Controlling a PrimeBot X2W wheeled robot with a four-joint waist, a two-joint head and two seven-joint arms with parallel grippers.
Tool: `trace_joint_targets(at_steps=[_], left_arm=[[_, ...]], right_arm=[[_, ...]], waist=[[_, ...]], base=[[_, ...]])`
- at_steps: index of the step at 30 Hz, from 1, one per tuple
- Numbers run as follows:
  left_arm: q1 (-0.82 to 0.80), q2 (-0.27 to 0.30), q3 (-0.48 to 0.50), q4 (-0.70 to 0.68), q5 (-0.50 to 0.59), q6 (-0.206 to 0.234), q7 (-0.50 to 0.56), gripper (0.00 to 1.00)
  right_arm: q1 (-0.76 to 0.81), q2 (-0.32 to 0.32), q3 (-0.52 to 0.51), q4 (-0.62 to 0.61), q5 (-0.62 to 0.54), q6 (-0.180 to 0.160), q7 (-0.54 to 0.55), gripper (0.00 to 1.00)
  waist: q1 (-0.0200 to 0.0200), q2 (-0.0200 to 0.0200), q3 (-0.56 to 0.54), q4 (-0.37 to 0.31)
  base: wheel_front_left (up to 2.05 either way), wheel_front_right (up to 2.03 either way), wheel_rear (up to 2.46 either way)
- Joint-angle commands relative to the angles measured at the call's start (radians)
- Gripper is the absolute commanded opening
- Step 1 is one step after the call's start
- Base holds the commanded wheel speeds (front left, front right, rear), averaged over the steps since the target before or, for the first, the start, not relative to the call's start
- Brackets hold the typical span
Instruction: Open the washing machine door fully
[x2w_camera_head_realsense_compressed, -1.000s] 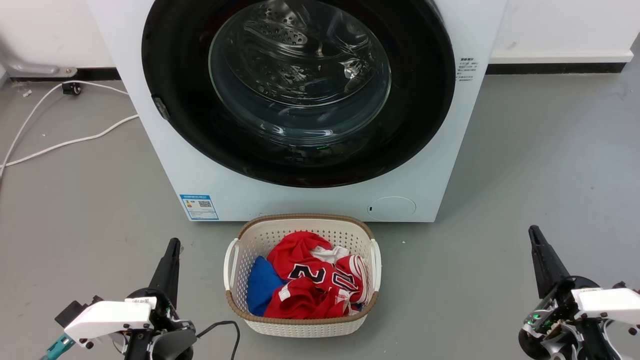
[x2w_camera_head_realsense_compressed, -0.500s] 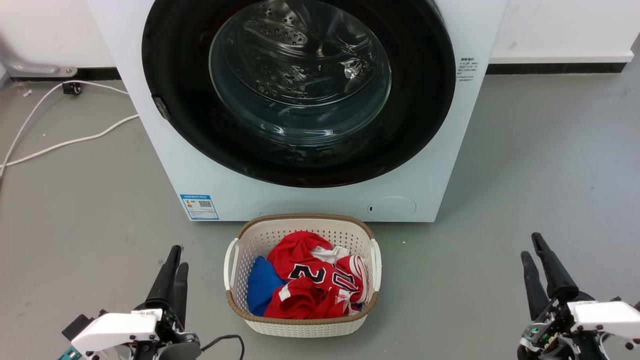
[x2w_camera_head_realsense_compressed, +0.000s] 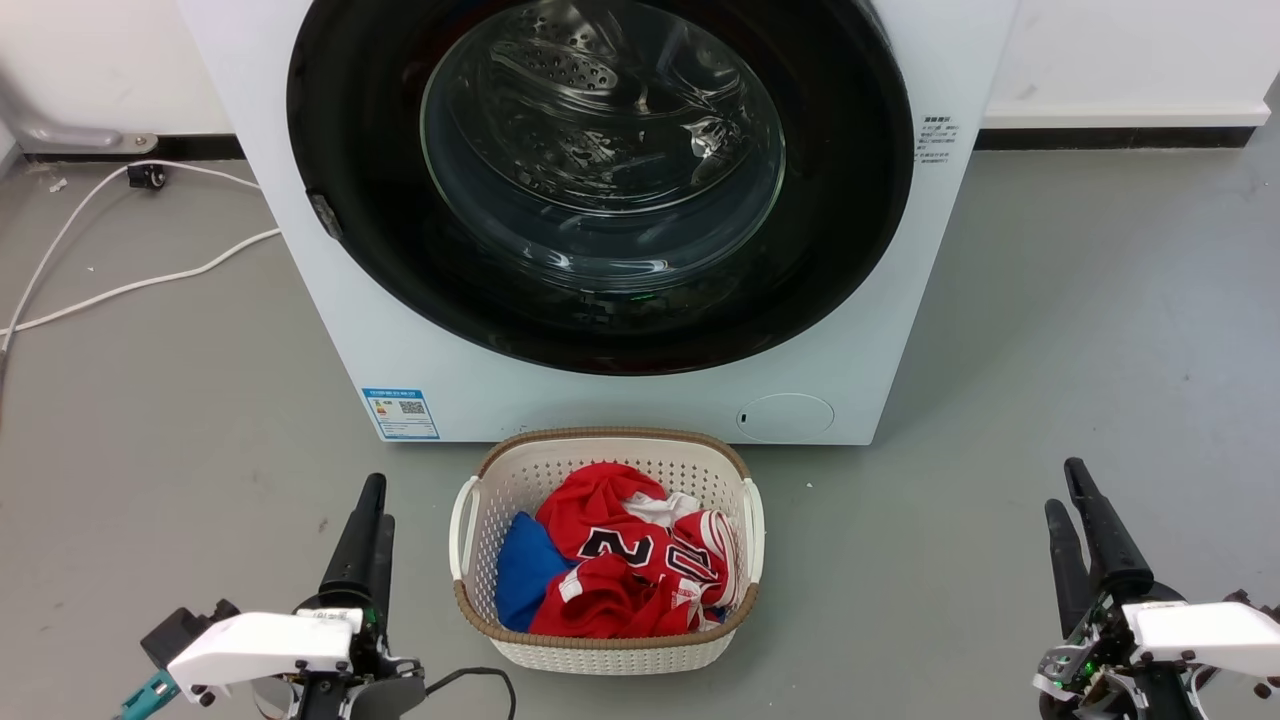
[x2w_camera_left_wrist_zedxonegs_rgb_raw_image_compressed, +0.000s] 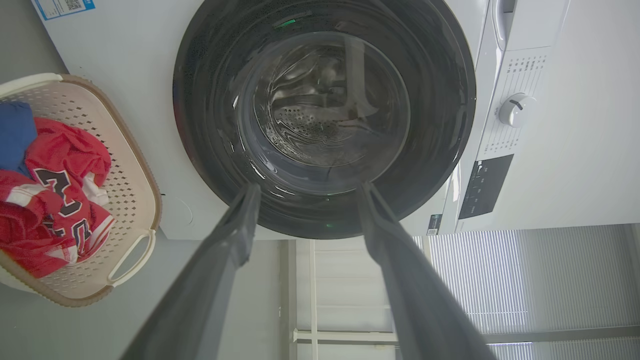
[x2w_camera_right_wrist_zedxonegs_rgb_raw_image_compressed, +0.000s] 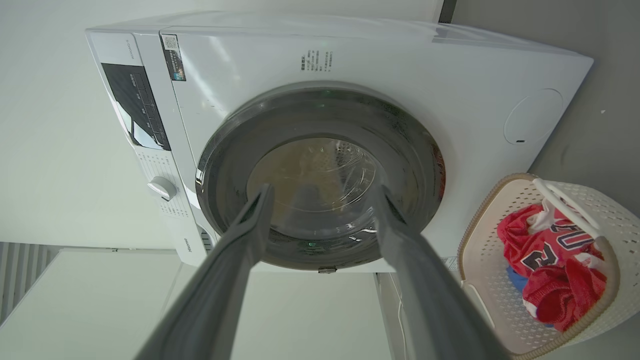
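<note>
I am holding my left gripper (x2w_camera_head_realsense_compressed: 378, 503) well above the grey floor (x2w_camera_head_realsense_compressed: 1050, 330), just to the left of the white laundry basket (x2w_camera_head_realsense_compressed: 608, 438). Its two dark fingers are standing apart with nothing between them, and the left wrist view is showing that gap plainly. My right gripper (x2w_camera_head_realsense_compressed: 1062, 485) is hovering well off to the right of the basket. It is spread just as wide and is gripping nothing.

The washing machine door (x2w_camera_head_realsense_compressed: 850, 200) is lying ahead of both grippers and well apart from them, beyond the basket. It is sitting closed, flush against the front of the washing machine (x2w_camera_head_realsense_compressed: 880, 340), with its glass bowl showing the perforated drum behind. A small grey catch (x2w_camera_head_realsense_compressed: 322, 215) is showing on the door's rim, on my left side. Neither gripper is touching the door. Both are pointing towards it, and in each wrist view the fingertips are framing the lower part of the glass.

The basket is standing close against the machine's front, below the door, and is holding red jerseys (x2w_camera_head_realsense_compressed: 620, 570) and a blue cloth (x2w_camera_head_realsense_compressed: 520, 565). A white cable (x2w_camera_head_realsense_compressed: 130, 285) is trailing over the floor to the machine's left.
</note>
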Motion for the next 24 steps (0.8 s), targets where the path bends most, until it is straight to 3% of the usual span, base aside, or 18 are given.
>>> trace_joint_targets(at_steps=[1,8,24], left_arm=[[-0.032,0.005,-0.007,-0.027,0.051,-0.002,-0.012,1.0],[-0.041,0.004,-0.014,-0.065,0.25,-0.002,-0.041,1.0],[-0.059,0.026,-0.086,-0.08,0.646,0.006,-0.096,1.0]], right_arm=[[-0.009,-0.011,0.007,-0.023,-0.035,0.0,-0.013,1.0],[-0.006,-0.009,0.011,-0.053,-0.13,0.001,-0.043,1.0],[-0.002,-0.025,0.021,-0.075,-0.575,0.001,-0.099,1.0]], waist=[[0.0,0.0,0.0,0.0],[0.0,0.0,0.001,0.002],[0.0,0.0,0.002,0.002]], base=[[0.0,0.0,0.0],[0.0,0.0,0.0],[0.0,0.0,0.0]])
